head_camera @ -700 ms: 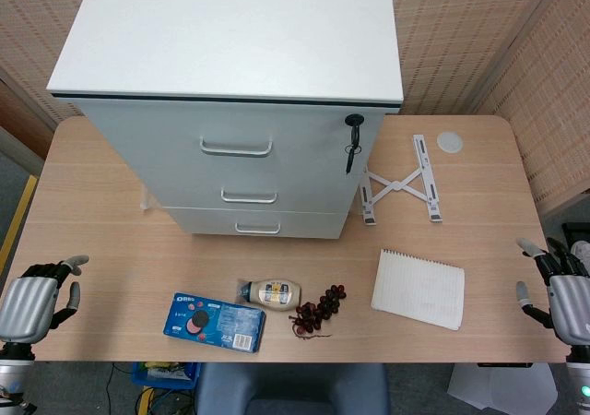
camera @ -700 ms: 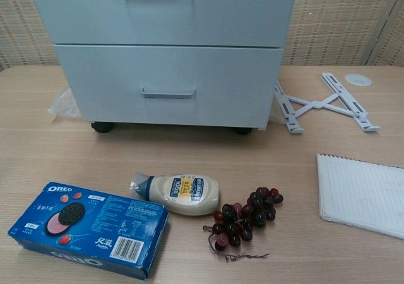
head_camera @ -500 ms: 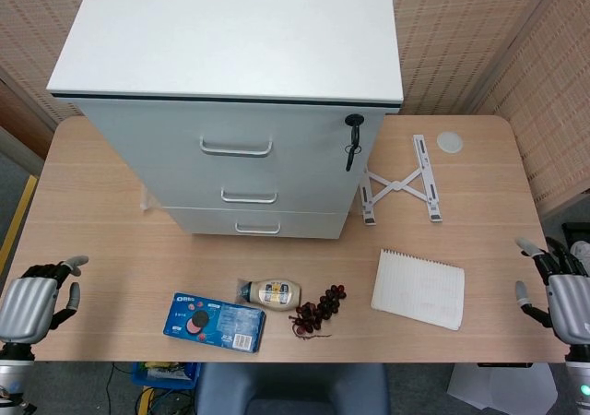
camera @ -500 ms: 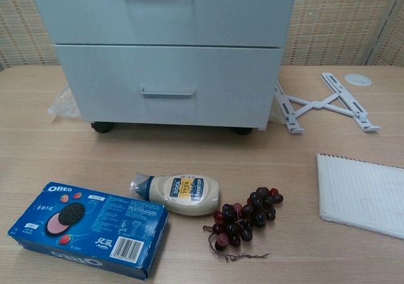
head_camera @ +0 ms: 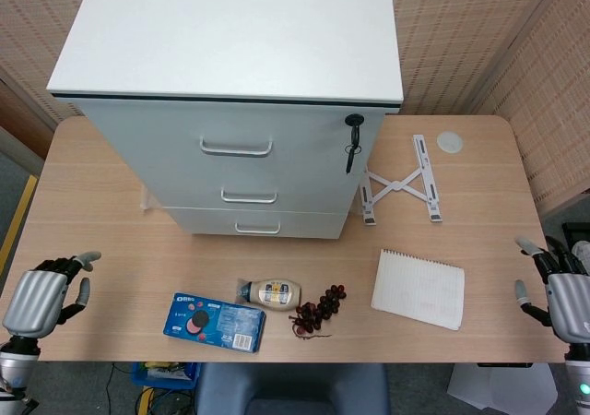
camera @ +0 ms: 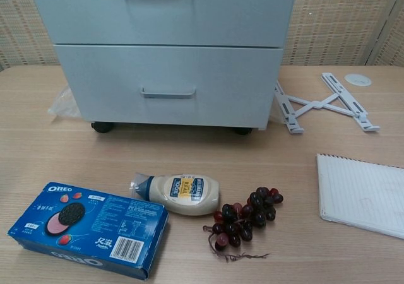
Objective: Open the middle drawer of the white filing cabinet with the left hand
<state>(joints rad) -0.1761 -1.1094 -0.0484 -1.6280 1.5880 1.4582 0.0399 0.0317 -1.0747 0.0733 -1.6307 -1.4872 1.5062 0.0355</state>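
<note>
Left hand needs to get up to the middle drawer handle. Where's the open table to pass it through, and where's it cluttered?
Bare table runs from the left hand up past the cookie box to the cabinet front, so the middle drawer handle has an open approach. The crowded strip is the box, mayonnaise bottle and grapes in front.

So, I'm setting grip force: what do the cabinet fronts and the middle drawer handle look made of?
The white filing cabinet looks like painted sheet metal or laminate: smooth, matte, uniform. The middle drawer handle looks like bare metal: a thin silvery bar with a slight sheen. Neither is certain.
</note>
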